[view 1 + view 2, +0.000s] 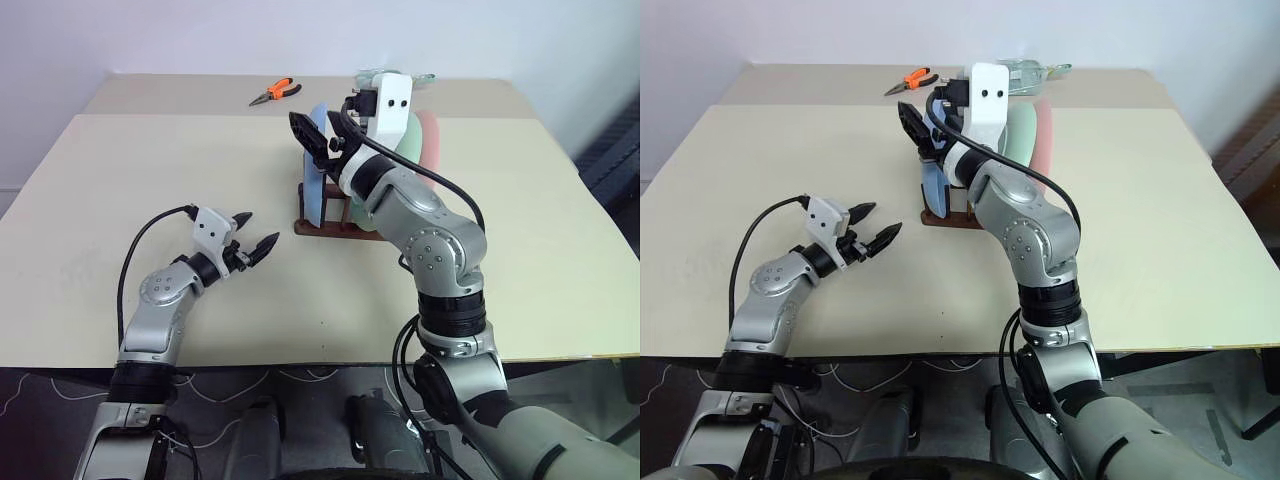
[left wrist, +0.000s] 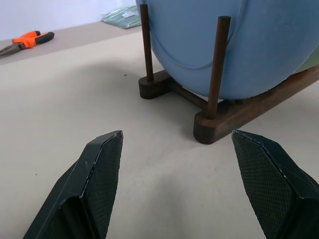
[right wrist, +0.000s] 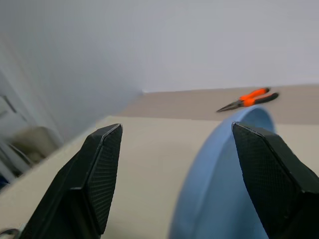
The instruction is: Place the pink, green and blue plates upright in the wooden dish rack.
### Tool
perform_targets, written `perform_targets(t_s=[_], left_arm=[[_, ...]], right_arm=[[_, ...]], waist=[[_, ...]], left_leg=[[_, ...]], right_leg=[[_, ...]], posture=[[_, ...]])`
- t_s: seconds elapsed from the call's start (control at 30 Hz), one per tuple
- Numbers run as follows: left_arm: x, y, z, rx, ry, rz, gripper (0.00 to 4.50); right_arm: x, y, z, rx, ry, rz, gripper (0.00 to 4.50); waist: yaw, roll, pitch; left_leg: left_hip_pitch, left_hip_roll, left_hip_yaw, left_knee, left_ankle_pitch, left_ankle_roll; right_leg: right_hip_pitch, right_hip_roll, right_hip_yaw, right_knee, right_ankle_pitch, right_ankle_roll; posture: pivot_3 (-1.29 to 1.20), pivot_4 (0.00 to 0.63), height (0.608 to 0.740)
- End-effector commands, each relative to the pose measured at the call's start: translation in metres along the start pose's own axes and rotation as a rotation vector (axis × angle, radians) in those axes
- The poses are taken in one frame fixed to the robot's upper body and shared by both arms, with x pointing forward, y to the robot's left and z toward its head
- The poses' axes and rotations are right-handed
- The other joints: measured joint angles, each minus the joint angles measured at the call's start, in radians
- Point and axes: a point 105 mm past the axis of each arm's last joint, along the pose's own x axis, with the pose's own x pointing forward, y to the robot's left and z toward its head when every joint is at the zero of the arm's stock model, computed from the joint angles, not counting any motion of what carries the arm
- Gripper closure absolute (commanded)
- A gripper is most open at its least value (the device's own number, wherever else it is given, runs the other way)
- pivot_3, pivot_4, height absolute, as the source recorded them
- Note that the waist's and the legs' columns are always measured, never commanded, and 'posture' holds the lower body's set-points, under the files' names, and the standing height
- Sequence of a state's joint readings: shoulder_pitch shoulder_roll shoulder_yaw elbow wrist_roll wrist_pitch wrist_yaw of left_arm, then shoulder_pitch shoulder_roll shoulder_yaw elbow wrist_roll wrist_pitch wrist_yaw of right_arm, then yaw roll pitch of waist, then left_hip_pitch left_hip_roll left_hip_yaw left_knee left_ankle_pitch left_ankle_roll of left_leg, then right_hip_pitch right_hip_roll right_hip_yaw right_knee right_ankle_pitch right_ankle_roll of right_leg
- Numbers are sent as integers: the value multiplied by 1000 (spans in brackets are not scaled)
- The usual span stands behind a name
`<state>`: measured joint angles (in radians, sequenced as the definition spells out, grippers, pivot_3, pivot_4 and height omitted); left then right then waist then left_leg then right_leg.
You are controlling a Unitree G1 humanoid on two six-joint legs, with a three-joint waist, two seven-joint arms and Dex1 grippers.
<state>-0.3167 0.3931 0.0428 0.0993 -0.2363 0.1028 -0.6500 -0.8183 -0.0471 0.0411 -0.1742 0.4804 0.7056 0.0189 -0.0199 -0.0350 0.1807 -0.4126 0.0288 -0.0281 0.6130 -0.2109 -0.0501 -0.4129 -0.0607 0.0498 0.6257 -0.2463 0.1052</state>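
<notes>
From the head views, the right tool [image 1: 315, 140] hangs open and empty just above the blue plate [image 1: 317, 170], which stands upright in the wooden rack [image 1: 325, 226] with the green plate [image 1: 408, 140] and pink plate [image 1: 432, 145] to the right of it. The left tool [image 1: 255, 240] is spread open, empty, low over the table [image 1: 150, 180], near the rack's end. The left wrist view shows the blue plate between pegs ahead of its fingers [image 2: 94, 184]. The right wrist view shows the plate's rim below, orange pliers [image 3: 249, 98] beyond.

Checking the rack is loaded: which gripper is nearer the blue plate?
Right. The right gripper hangs open just above the blue plate; the left gripper sits open, low over the table, apart from it.
</notes>
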Motion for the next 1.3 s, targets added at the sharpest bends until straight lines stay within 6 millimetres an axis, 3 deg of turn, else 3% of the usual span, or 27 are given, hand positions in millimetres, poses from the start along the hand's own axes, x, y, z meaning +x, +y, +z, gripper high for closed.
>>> perform_targets(t_s=[0.03,0.1,0.17,0.23,0.37,0.5,0.67,1.0,1.13,1.3], left_arm=[[-1,1,10,36,-31,-6,909],[-2,2,14,45,-38,-9,909],[-2,0,22,53,-53,-54,909],[-3,-8,30,57,-58,-145,909],[-9,-35,37,34,-9,-397,909],[-12,-55,38,55,29,-541,909],[-6,-57,38,59,29,-548,909],[-10,-65,42,41,22,-570,909],[-12,-66,41,38,22,-560,909],[-14,-66,38,36,27,-545,909]], right_arm=[[-18,2,45,-174,-178,15,947],[-33,1,58,-276,-215,58,947],[-58,-5,55,-409,-165,113,1491],[-83,-16,43,-508,-62,128,2309],[-121,-24,10,-564,152,161,4423],[-141,-30,-19,-640,301,136,4473],[-145,-46,-38,-688,390,67,4473],[-137,-82,-47,-781,447,-52,4473],[-126,-77,-42,-803,398,-14,4473],[-107,-47,-31,-796,296,89,4473]], waist=[[1,0,0],[3,0,0],[6,0,0],[8,0,0],[5,1,0],[-1,3,0],[4,3,0],[7,3,0],[4,3,0],[3,3,0]], left_leg=[[0,0,0,0,0,0],[-2,0,0,0,0,0],[-4,0,-1,0,0,0],[-7,0,-1,0,0,0],[-9,-1,0,1,0,0],[-8,1,1,1,0,0],[-8,1,1,2,0,0],[-11,0,1,3,0,0],[-11,0,1,3,0,0],[-10,1,0,3,0,0]], right_leg=[[0,0,0,-1,0,0],[0,0,0,-3,0,0],[-1,0,-1,-7,0,0],[0,0,-1,-10,0,0],[-1,-2,-1,-12,0,0],[-2,-1,-1,-12,0,-2],[-2,-1,-1,-12,0,-3],[-3,-1,-1,-12,0,-2],[-4,0,-1,-12,1,-2],[-4,1,-1,-11,1,-2]], posture=[[0,150,732],[0,150,732],[0,150,732],[0,150,732],[0,150,732],[0,150,732],[0,150,732],[0,150,732],[0,150,732],[0,150,732]])
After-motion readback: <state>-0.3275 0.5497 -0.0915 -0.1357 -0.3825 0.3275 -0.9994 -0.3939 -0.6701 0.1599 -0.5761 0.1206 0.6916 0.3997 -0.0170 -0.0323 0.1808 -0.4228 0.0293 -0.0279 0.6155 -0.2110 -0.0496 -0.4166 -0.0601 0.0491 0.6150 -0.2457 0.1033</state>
